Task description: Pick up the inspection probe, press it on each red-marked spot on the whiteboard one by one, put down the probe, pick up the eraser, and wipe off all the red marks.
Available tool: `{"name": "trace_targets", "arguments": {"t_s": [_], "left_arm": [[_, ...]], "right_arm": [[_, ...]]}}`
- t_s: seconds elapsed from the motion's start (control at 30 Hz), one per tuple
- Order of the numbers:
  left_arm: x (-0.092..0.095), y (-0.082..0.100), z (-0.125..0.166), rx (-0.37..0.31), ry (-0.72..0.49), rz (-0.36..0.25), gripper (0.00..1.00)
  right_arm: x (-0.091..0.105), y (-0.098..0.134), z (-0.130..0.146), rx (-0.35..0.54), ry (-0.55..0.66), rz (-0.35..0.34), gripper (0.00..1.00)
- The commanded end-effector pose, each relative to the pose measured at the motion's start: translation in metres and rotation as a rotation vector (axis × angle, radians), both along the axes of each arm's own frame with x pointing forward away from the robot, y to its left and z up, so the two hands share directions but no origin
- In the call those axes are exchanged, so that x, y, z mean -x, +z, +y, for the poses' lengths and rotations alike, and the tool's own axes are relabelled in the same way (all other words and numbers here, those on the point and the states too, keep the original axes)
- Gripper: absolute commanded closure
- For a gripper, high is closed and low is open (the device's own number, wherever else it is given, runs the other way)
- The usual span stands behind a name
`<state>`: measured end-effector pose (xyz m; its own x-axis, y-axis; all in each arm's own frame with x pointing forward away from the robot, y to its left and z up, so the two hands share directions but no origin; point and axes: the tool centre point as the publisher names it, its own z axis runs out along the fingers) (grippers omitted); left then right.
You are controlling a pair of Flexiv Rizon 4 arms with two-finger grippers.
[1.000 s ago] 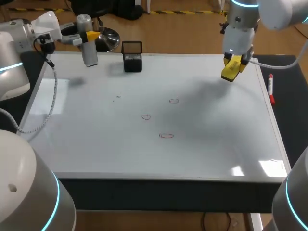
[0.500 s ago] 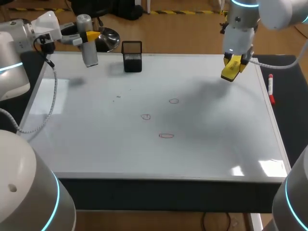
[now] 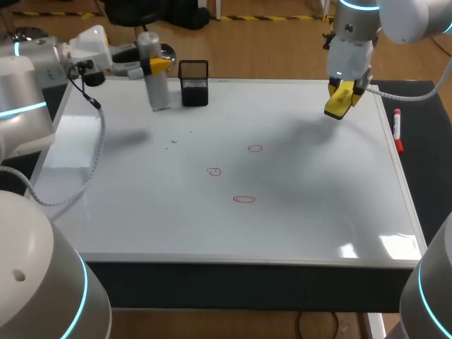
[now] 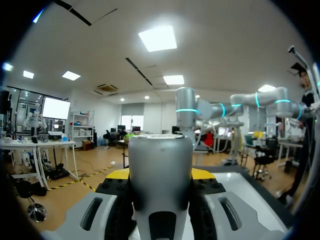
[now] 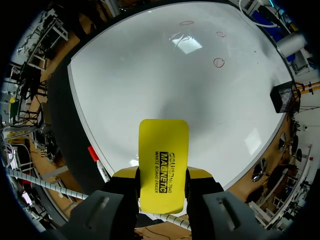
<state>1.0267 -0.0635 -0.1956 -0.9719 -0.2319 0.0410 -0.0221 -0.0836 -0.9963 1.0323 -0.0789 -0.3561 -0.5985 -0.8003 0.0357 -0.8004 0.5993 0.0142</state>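
A robotics lab: left arm and right arm flank a whiteboard.

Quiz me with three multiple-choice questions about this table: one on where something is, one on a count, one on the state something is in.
1. Where on the whiteboard does the black mesh holder stand?
A) its middle
B) its near edge
C) its far edge, beside the probe

2. How many red marks are on the whiteboard?
A) one
B) three
C) five

3. What state is the right gripper in?
A) shut on the yellow eraser
B) open and empty
C) shut on the probe

Answers:
1. C, since the head view shows the holder at the far edge with the grey probe next to it.
2. B, since three small red outlines sit near the board's middle.
3. A, since the right wrist view shows the eraser clamped between both fingers.
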Motion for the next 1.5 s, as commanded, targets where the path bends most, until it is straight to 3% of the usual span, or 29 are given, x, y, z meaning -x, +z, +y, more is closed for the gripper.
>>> {"name": "trace_targets", "arguments": {"t_s": [0.03, 0.27, 0.43, 0.63, 0.8, 1.5], "left_arm": [[0.026, 0.0, -0.023, 0.005, -0.018, -0.002, 1.0], [0.061, -0.003, -0.052, 0.026, -0.088, 0.003, 1.0], [0.086, -0.017, -0.068, 0.034, -0.143, 0.034, 1.0], [0.102, -0.032, -0.081, 0.041, -0.195, 0.03, 1.0], [0.11, -0.047, -0.094, 0.041, -0.234, 0.041, 1.0], [0.14, -0.075, -0.119, 0.05, -0.328, 0.082, 1.0]], "right_arm": [[-0.001, 0.001, -0.001, 0.002, 0.001, 0.001, 1.0], [-0.001, 0.001, -0.001, 0.002, 0.001, 0.001, 1.0], [-0.001, 0.001, -0.001, 0.002, 0.001, 0.001, 1.0], [-0.001, 0.001, -0.001, 0.002, 0.001, 0.001, 1.0], [-0.001, 0.001, -0.001, 0.002, 0.001, 0.001, 1.0], [-0.001, 0.001, -0.001, 0.002, 0.001, 0.001, 1.0]]}}
